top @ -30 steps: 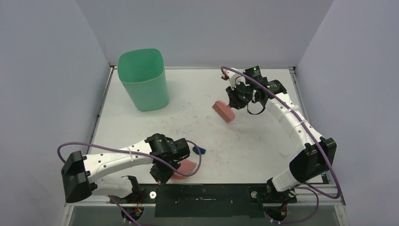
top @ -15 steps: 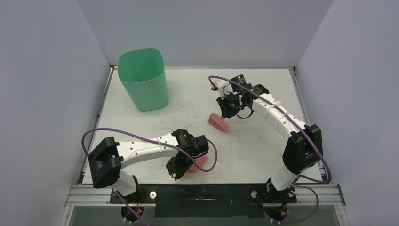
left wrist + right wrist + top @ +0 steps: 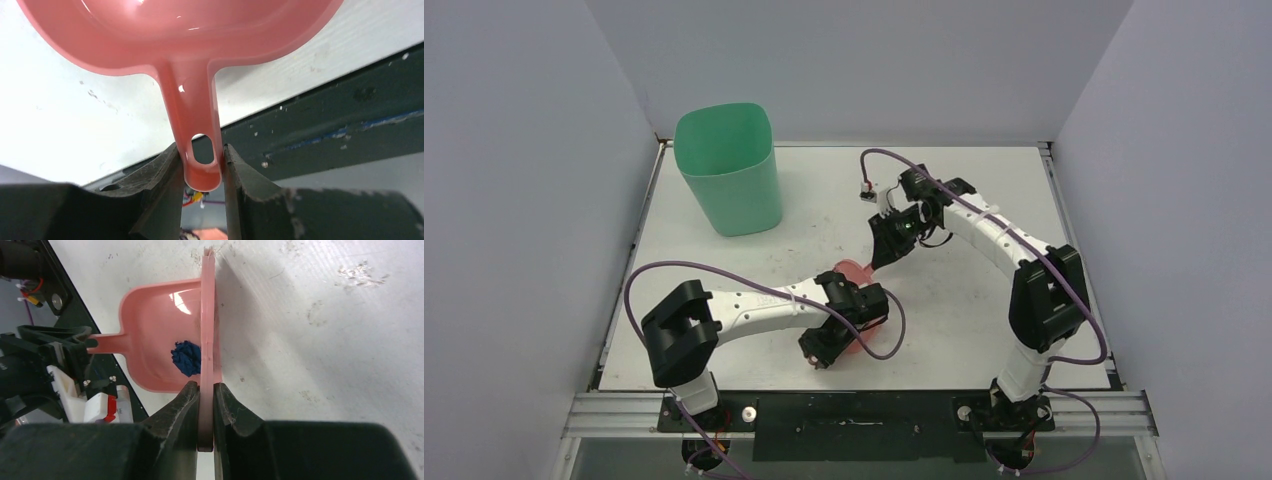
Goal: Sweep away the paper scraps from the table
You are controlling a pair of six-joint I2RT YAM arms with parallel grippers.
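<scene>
**Change of state**
- The right arm has swung in from the far right part of the table [image 3: 754, 262] toward the middle of the near edge. The left arm has slid along that edge to meet it.
- The pink dustpan [image 3: 155, 325] has moved with the left arm. The left gripper [image 3: 202, 165] pinches its handle at the hanging hole.
- The pink brush [image 3: 207, 315], clamped edge-on in the right gripper [image 3: 206, 410], now stands against the dustpan's mouth.
- The dark blue paper scrap [image 3: 187, 357], which a second ago lay on the table beside the pan, now lies inside the pan, just behind the brush.

**Meaning for the task**
- This scrap is collected. No other scrap shows in the top view. The remaining step is probably to empty the pan.

**Surface and room**
- Pale grey walls [image 3: 514, 150] enclose the table on three sides.
- The tabletop is white and scuffed, and a metal rail [image 3: 854, 410] runs along its near edge.
- A green waste bin [image 3: 729, 175] stands upright near the far left corner, well apart from the pan.
</scene>
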